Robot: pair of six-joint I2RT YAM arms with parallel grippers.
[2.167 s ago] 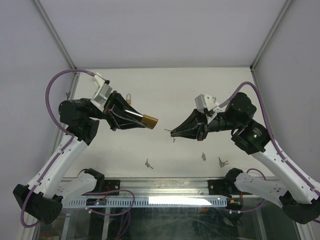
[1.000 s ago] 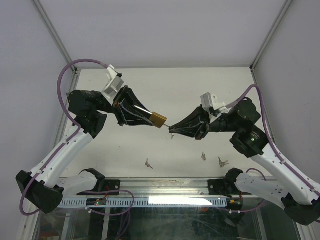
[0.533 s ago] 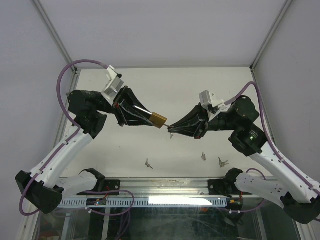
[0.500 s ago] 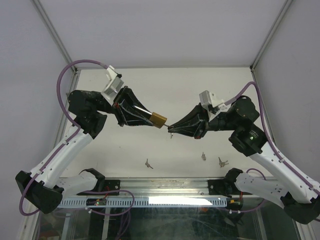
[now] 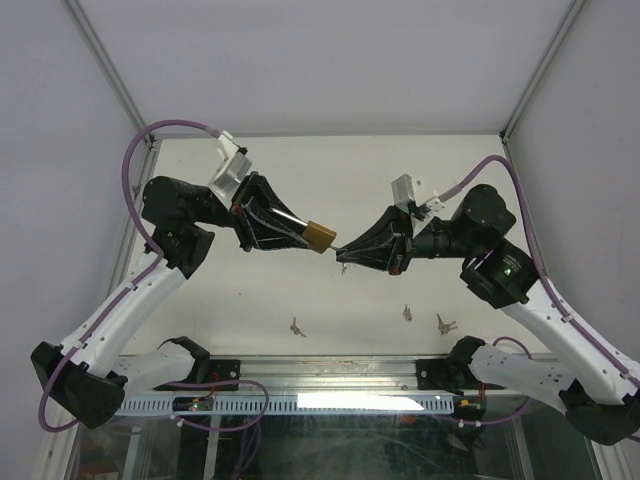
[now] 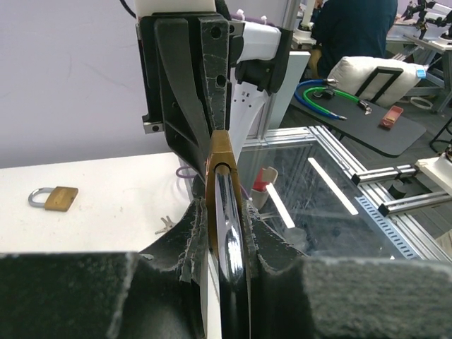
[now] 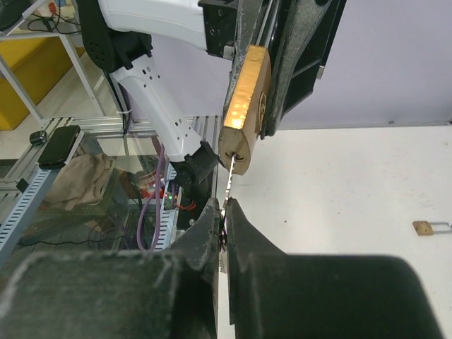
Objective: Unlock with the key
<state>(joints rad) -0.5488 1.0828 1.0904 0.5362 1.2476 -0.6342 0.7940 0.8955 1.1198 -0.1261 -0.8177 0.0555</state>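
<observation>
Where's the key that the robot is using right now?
The key is in mid-air over the middle of the table in the top view, pinched in the right gripper, its tip at the brass padlock in the left gripper.

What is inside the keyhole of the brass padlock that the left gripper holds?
The thin key blade, pinched by the shut right gripper, meets the keyhole in the padlock. How deep it sits is hidden by the brass body.

No legible txt, labels or nos.
</observation>
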